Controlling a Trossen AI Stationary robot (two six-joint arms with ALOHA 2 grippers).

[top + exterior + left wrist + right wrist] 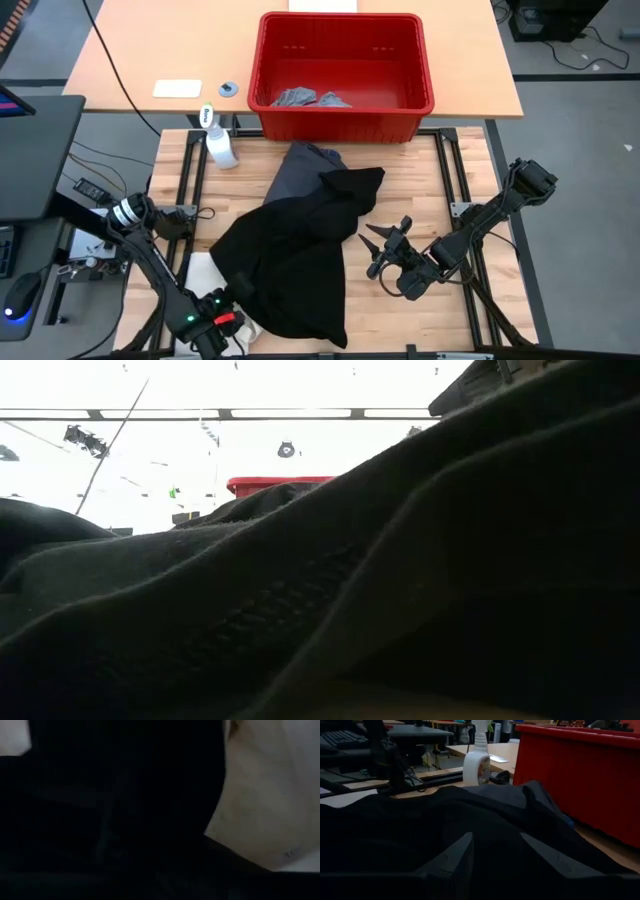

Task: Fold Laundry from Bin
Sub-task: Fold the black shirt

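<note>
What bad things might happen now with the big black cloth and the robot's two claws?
1. The left gripper sits at the near edge of the large black garment; whether it has a firm pinch is unclear, so the cloth may slip when lifted.
2. The dark grey garment lies partly under the black one, so it might get dragged along.
3. The white plastic spray bottle stands close by; swinging cloth could tip it.
The open right gripper waits beside the cloth.

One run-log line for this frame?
stage: spreading | black garment: on table, out of red bin | left pincer: at garment's near corner | right pincer: open, beside garment
</note>
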